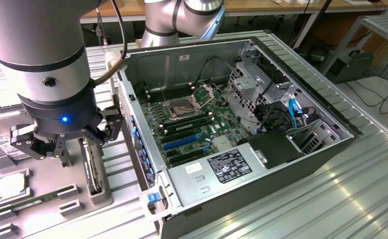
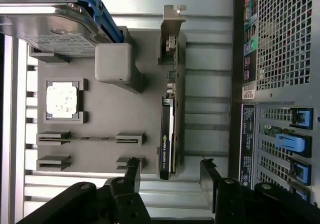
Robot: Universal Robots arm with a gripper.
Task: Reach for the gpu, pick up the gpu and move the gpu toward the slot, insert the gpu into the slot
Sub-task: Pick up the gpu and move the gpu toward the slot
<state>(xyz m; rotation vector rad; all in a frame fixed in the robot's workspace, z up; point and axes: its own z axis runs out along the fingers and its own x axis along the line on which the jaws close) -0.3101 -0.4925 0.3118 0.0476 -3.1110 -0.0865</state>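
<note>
Hanging above the grey tray (image 1: 48, 214) at the exterior view's left, the gripper (image 1: 70, 149) had its jaws spread wide and nothing between them. The gpu (image 1: 92, 172) stood on its edge in the tray, just under the gripper and a little toward the exterior view's right of it. Its long axis ran along the tray, roughly in line with the side wall of the open case (image 1: 260, 164) beside it. The slot (image 1: 180, 142), a blue strip on the motherboard (image 1: 200, 112), lay inside the case, well apart from the card and with the case wall between them. Nothing sat in the slot.

In the wrist view the two fingers (image 2: 132, 166) stood apart, one on each side of the card's line. The card's dark end lay between them, but they were not touching it, as far as I could judge. The long axis of the card ran straight away from the gripper, at a right angle to the line from one fingertip to the other. So its two flat faces looked toward the pads, and its thin edge looked at the camera. The metal bracket (image 2: 172, 18) was at the far end of the card. A hard drive (image 2: 50, 28) and a square chip (image 2: 62, 98) rested on the same tray, off to one side and clear of the fingers.

My judgement was that the reach was almost complete and the grasp not yet made.
</note>
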